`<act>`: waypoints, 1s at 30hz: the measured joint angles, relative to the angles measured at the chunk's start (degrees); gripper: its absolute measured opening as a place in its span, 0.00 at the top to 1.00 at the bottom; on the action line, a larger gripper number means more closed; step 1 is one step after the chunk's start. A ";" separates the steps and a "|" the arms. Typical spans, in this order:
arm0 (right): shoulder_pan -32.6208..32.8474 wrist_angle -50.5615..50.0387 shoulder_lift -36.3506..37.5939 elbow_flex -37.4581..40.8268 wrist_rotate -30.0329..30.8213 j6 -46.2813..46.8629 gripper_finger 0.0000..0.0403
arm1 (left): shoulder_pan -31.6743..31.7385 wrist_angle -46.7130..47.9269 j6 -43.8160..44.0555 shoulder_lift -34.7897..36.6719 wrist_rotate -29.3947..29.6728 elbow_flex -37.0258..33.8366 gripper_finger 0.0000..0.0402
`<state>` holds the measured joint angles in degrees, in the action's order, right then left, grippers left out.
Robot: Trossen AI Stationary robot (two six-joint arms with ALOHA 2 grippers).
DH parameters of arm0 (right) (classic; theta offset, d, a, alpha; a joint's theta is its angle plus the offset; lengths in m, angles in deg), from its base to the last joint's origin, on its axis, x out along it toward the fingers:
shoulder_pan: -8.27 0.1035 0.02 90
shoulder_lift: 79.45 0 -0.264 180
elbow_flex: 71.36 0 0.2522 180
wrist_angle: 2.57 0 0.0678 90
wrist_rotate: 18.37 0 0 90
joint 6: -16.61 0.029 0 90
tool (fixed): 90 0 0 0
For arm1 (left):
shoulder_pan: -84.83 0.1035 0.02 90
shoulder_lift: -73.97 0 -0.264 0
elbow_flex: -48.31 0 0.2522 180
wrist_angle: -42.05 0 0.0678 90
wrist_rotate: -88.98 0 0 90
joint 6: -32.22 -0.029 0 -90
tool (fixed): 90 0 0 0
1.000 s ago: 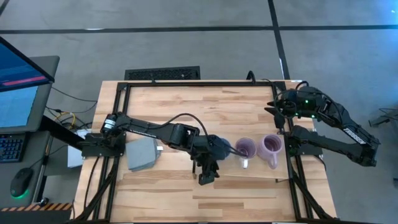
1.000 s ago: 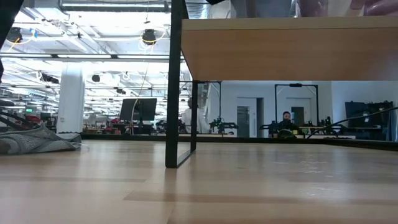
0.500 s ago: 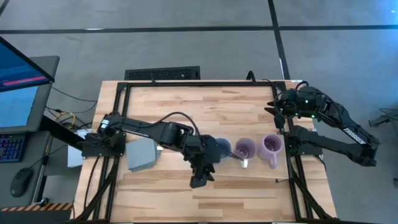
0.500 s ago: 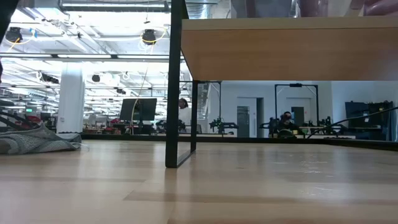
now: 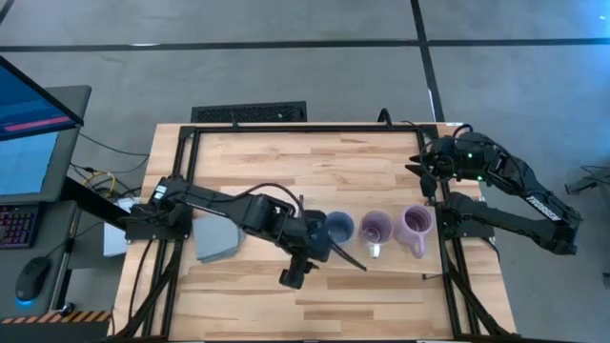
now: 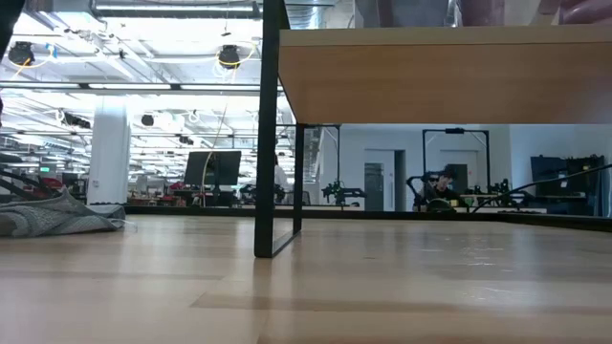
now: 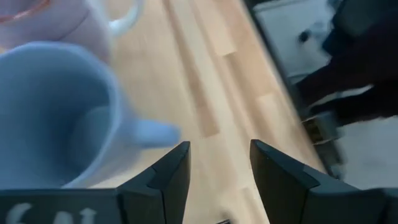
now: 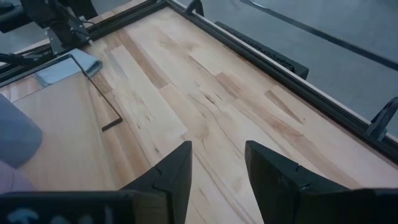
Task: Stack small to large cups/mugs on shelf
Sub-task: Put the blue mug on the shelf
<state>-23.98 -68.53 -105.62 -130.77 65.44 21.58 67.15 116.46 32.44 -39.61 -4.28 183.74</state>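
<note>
Three mugs stand in a row on the light-wood shelf (image 5: 393, 265): a blue-grey mug (image 5: 338, 227) on the left, then two lavender mugs (image 5: 377, 229) (image 5: 416, 227) with their handles toward the near edge. My left gripper (image 5: 320, 253) hangs open just near-left of the blue-grey mug (image 7: 50, 112). It points down and to the right, with only bare wood between its fingers, and the mug's handle (image 7: 152, 134) lies beside one finger. My right gripper (image 5: 425, 177) waits open at the table's far right, above bare wood (image 8: 214, 155).
A folded grey cloth (image 5: 217, 236) lies on the table left of the shelf. In the low view the shelf's underside (image 6: 440, 81) and its black leg (image 6: 273, 134) stand over the tabletop. A black frame rims the table (image 5: 286, 127).
My left gripper has drawn back from the mug row toward the table's left, risen a little and rolled about its own axis. Its fingers have kept the same gap. The blue-grey mug, hidden under the hand a second ago, now shows upright beside the lavender mugs.
</note>
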 joint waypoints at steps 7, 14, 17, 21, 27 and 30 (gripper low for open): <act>-0.01 0.21 0.00 0.00 -0.01 1.04 0.58 | 0.31 2.03 -5.76 -1.01 0.57 -0.03 0.61; -0.02 0.41 0.02 0.00 0.01 1.09 0.58 | 0.30 3.64 -4.59 -3.55 -3.60 -0.15 0.61; -0.01 0.47 0.03 0.00 0.00 1.13 0.58 | 0.26 3.29 -4.40 -3.84 -3.95 -0.12 0.61; -0.02 0.49 0.02 0.00 0.01 1.19 0.58 | 0.34 2.88 -4.36 -3.80 -2.78 -0.04 0.61; -0.01 0.47 0.02 0.00 -0.01 1.19 0.58 | 0.78 3.29 -4.00 -3.80 -0.34 -0.04 0.61; -0.02 0.41 0.02 0.00 0.01 1.19 0.58 | 1.07 2.91 -3.36 -3.80 1.09 -0.04 0.61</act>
<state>-24.01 -68.12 -105.60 -130.77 65.45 22.76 68.22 119.37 29.08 -43.42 -3.19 183.69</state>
